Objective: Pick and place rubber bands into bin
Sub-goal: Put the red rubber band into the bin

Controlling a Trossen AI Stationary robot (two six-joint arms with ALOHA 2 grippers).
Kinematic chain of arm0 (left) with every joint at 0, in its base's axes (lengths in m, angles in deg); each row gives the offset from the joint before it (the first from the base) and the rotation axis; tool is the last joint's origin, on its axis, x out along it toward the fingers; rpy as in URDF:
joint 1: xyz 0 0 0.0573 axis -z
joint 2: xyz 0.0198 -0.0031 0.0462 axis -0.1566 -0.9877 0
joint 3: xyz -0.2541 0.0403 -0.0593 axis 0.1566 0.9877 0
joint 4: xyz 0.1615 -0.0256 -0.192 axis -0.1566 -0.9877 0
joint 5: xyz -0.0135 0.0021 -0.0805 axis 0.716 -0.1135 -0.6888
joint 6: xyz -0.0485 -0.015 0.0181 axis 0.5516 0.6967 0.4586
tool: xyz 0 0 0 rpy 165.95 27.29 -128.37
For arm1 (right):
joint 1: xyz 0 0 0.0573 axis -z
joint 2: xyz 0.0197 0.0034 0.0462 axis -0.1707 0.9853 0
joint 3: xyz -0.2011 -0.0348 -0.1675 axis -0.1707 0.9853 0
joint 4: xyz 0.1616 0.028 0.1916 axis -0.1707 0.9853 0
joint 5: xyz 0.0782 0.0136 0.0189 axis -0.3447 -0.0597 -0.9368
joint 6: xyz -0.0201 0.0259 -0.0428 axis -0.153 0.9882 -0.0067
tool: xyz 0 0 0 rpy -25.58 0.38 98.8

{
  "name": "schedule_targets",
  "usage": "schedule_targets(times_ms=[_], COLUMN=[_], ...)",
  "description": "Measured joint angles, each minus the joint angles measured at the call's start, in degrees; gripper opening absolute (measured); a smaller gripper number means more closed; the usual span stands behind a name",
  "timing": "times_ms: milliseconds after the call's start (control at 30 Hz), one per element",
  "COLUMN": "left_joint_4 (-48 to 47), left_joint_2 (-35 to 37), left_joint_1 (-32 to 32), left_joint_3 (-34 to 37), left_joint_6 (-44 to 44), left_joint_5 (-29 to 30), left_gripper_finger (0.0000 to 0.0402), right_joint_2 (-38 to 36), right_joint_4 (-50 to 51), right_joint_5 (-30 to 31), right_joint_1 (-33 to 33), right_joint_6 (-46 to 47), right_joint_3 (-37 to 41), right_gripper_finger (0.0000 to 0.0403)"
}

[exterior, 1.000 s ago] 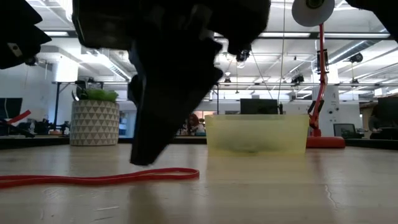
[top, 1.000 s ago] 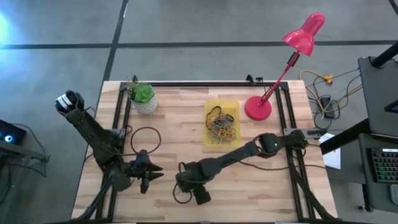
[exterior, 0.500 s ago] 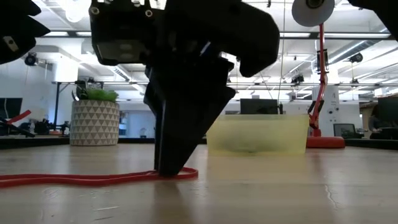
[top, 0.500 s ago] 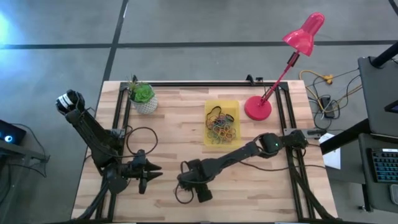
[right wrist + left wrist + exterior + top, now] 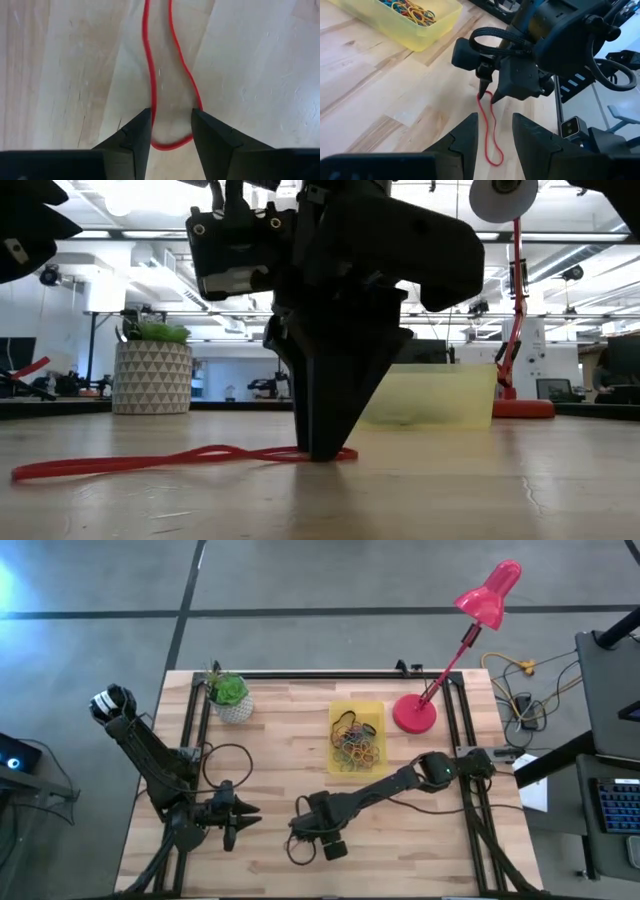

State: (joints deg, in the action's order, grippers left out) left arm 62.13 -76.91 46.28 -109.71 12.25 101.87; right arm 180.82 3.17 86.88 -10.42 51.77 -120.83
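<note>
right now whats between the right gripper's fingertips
One end of the red rubber band lies on the table between the right gripper fingertips, clearest in the right wrist view.

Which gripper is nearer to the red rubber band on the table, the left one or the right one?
The right gripper: its fingers stand on one end of the red rubber band. The left gripper waits just beyond the other end.

Bare table (image 5: 270, 755) between plant pot (image 5: 232, 698) and bin (image 5: 357, 738), seemingly unobstructed.

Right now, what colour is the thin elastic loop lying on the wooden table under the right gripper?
Red: the thin rubber band shows best in the right wrist view.
</note>
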Motion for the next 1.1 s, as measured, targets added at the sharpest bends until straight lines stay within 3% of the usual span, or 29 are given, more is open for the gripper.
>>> schedule_targets(times_ms=[567, 767, 1100], left_joint_4=[-0.3, -0.3, -0.2], left_joint_2=[0.0, 0.0, 0.0], left_joint_1=[0.0, 0.0, 0.0], left_joint_3=[0.0, 0.2, 0.3], left_joint_6=[0.1, 0.1, 0.1], left_joint_5=[0.2, 0.2, 1.5], left_gripper_finger=[0.0104, 0.0104, 0.0104], right_joint_2=[0.0, 0.0, -1.9], right_joint_4=[5.4, 5.2, 5.1], right_joint_5=[0.8, 0.8, 2.1], right_joint_1=[-1.3, -2.0, -2.2], right_joint_6=[1.1, 1.0, 1.0], right_joint_3=[0.2, 0.3, 0.7], right_gripper_finger=[0.0064, 0.0013, 0.0008])
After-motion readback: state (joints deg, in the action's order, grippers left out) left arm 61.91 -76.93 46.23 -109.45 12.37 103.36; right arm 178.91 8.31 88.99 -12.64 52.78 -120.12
